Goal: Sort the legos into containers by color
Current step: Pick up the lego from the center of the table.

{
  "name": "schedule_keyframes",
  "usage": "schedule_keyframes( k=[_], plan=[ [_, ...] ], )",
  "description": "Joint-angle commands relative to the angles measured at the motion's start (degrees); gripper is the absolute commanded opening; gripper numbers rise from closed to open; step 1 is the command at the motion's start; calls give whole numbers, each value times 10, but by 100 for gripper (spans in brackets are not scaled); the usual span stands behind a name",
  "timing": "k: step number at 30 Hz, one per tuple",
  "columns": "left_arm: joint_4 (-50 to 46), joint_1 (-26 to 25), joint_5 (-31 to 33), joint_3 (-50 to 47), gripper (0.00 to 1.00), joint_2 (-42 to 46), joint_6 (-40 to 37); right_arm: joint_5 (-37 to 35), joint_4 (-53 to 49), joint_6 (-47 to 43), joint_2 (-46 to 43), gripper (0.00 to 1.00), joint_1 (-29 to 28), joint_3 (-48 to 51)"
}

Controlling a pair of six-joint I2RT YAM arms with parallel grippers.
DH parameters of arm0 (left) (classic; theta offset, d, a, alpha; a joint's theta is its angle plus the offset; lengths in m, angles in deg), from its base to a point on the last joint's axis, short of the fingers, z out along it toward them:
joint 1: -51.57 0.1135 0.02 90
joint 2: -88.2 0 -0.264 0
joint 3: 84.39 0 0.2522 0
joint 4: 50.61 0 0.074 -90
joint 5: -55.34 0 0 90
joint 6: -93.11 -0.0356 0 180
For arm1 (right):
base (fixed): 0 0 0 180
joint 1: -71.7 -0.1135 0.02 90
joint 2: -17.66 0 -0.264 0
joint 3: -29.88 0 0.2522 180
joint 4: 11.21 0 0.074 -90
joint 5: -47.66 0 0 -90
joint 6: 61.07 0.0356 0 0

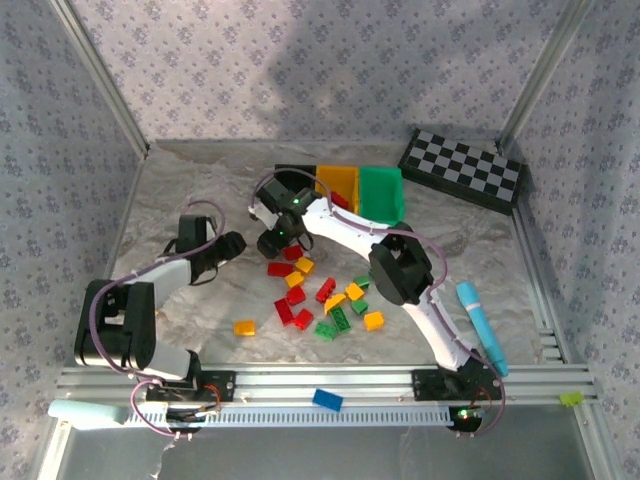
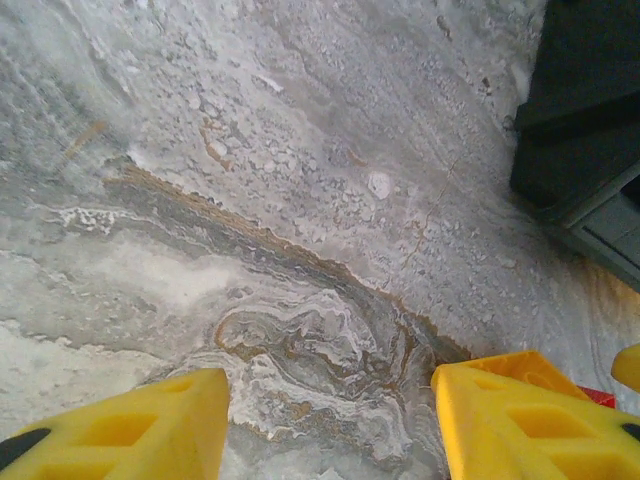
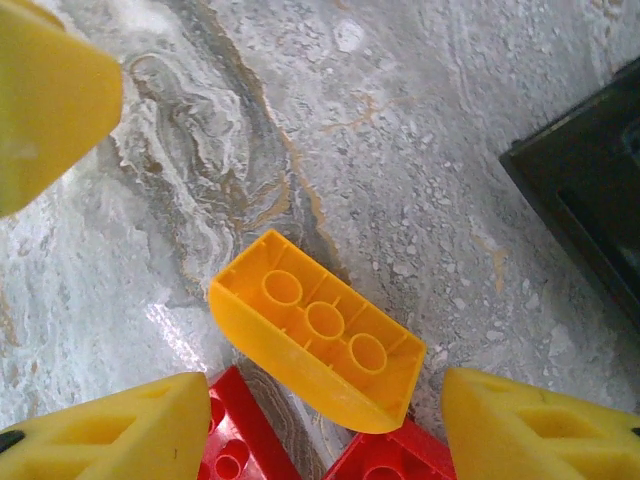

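Observation:
Red, yellow-orange and green legos (image 1: 330, 300) lie scattered mid-table, with one orange brick (image 1: 244, 327) apart to the left. The black bin (image 1: 293, 177), yellow bin (image 1: 340, 181) and green bin (image 1: 382, 193) stand side by side at the back. My right gripper (image 1: 277, 243) hovers at the cluster's far end. In the right wrist view it (image 3: 328, 410) is open, an upside-down orange brick (image 3: 315, 330) lying between its fingers, untouched, beside two red bricks (image 3: 235, 440). My left gripper (image 1: 232, 246) is just left of it, open (image 2: 330, 400) over bare table.
A checkered board (image 1: 462, 168) leans at the back right. A teal pen-like object (image 1: 480, 325) lies right of the right arm. A blue brick (image 1: 327, 400) sits on the front rail. Patterned walls enclose the table. The black bin's corner (image 3: 590, 210) shows right of the right gripper.

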Motion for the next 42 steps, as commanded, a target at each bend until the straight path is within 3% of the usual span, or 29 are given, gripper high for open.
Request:
schedule_keyframes(
  k=[1, 16, 20, 24, 28, 36, 42],
  plan=[
    [20, 12, -10, -3, 57, 14, 11, 1, -28, -71, 20, 66, -10, -40],
    [30, 26, -12, -16, 57, 25, 23, -52, -59, -100, 75, 64, -31, -77],
    [29, 26, -12, -16, 57, 26, 25, -79, -55, -92, 84, 59, -32, -82],
    [27, 25, -12, -15, 57, 27, 24, -84, -50, -82, 85, 39, -30, -86],
    [27, 25, -13, -16, 57, 27, 24, -76, -43, -72, 75, 29, -27, -86],
    [25, 26, -8, -19, 57, 39, 24, -43, -18, -22, 45, 20, -17, -76],
    [27, 25, -4, -27, 57, 53, 25, -40, 58, 45, -64, 20, 13, 41]
  ],
)
